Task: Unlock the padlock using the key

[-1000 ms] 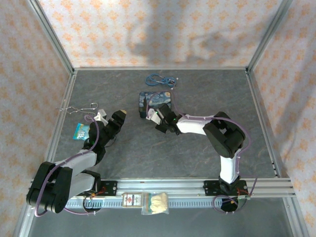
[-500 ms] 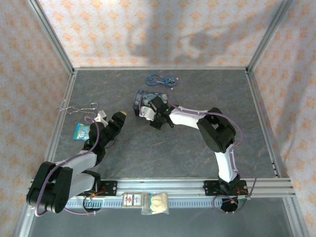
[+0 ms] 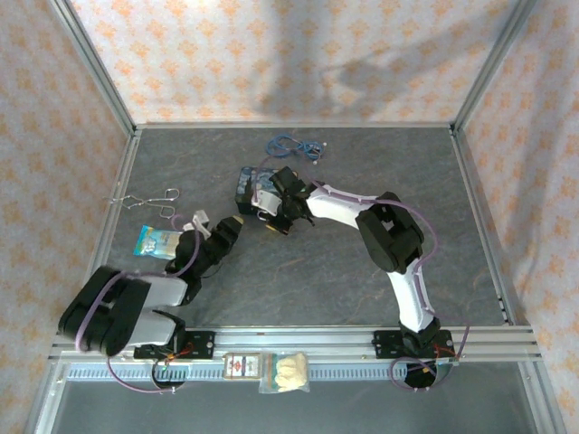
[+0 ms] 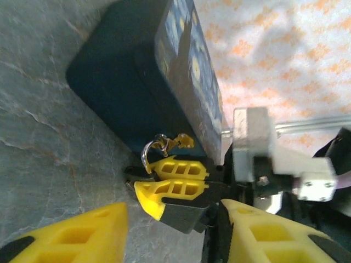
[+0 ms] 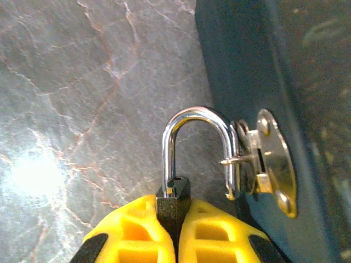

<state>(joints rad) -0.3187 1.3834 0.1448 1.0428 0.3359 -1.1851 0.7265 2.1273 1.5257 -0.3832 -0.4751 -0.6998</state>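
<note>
The padlock (image 5: 174, 204) is a small dark body pinched between my right gripper's yellow fingers (image 5: 131, 235), so the right gripper (image 5: 175, 219) is shut on it. Its silvery shackle (image 5: 194, 116) loops up and passes through the brass hasp (image 5: 271, 159) on the side of the blue painted tin (image 3: 244, 183). In the left wrist view the shackle (image 4: 147, 154) pokes out beside the right gripper's fingers (image 4: 175, 189) against the tin (image 4: 126, 82). My left gripper (image 4: 175, 241) stands open just short of them, nothing between its fingers. From above, the left gripper (image 3: 232, 228) sits left of the right gripper (image 3: 273, 221). The key is hidden.
Silver wire tongs (image 3: 145, 199) and a blue snack packet (image 3: 154, 240) lie at the left. A coiled blue cable (image 3: 289, 143) lies behind the tin. Two small packets (image 3: 271, 369) rest on the front rail. Bare grey table (image 3: 380, 163) spreads to the right.
My right gripper has swung left, and the tin has slid left with it. My left gripper has moved right and down, close to the right gripper.
</note>
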